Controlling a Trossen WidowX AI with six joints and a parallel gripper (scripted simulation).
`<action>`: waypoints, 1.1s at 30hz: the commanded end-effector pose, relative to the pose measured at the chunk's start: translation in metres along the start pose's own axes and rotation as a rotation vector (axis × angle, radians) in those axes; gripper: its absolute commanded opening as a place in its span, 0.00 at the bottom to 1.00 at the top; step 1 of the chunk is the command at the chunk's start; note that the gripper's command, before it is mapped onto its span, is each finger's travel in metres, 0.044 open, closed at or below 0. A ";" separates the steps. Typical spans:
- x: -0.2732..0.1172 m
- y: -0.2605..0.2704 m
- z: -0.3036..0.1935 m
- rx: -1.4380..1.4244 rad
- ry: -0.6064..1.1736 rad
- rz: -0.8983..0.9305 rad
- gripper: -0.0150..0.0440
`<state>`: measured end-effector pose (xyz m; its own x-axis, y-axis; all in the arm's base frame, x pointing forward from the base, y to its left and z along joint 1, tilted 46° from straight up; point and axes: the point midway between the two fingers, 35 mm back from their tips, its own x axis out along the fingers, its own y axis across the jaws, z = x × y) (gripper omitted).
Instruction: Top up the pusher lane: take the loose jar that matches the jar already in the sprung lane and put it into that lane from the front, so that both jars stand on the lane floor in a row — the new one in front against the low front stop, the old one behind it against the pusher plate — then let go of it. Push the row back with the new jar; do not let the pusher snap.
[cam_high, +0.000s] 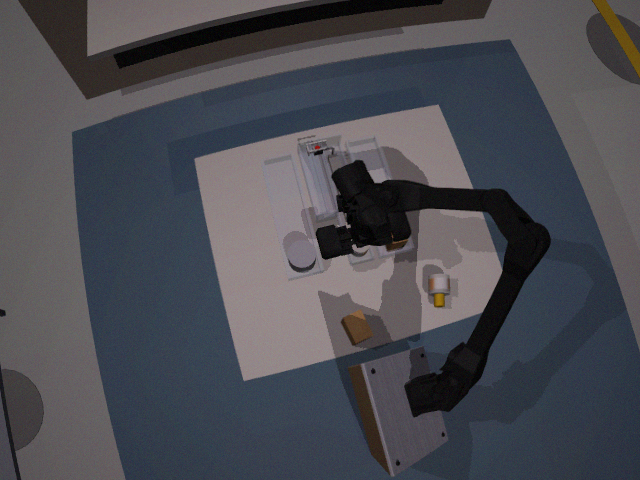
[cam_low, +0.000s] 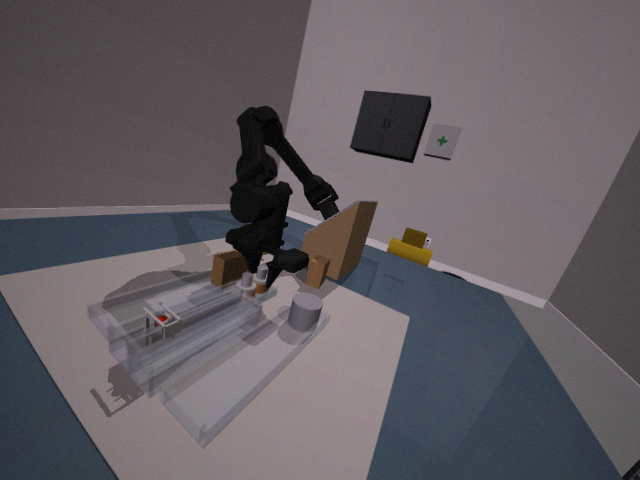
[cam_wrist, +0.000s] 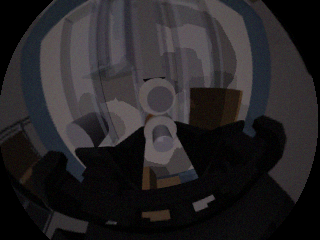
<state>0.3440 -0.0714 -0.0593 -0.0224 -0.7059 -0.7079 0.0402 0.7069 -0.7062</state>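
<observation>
A bare test room set up like a small robotics lab with a mock shop-shelf fixture: a black arm (cam_low: 268, 170) is bolted to a slanted wooden mount (cam_low: 343, 240), and in front of that mount a pale mat (cam_high: 248, 310) lies on blue flooring (cam_high: 134, 310). On the mat beside the mount stands a clear plastic rack of parallel lanes (cam_low: 206, 330), the kind used on retail shelving. On the plain grey wall behind the mount hang a dark cabinet (cam_low: 391, 125) and a white sign with a green cross (cam_low: 442, 141)
</observation>
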 end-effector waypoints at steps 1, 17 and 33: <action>0.002 -0.002 0.003 0.010 -0.010 -0.008 0.25; 0.005 -0.002 0.001 0.009 -0.010 -0.008 0.25; 0.005 -0.002 -0.002 0.009 -0.010 -0.008 0.25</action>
<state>0.3397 -0.0750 -0.0626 -0.0230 -0.7062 -0.7076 0.0404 0.7066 -0.7065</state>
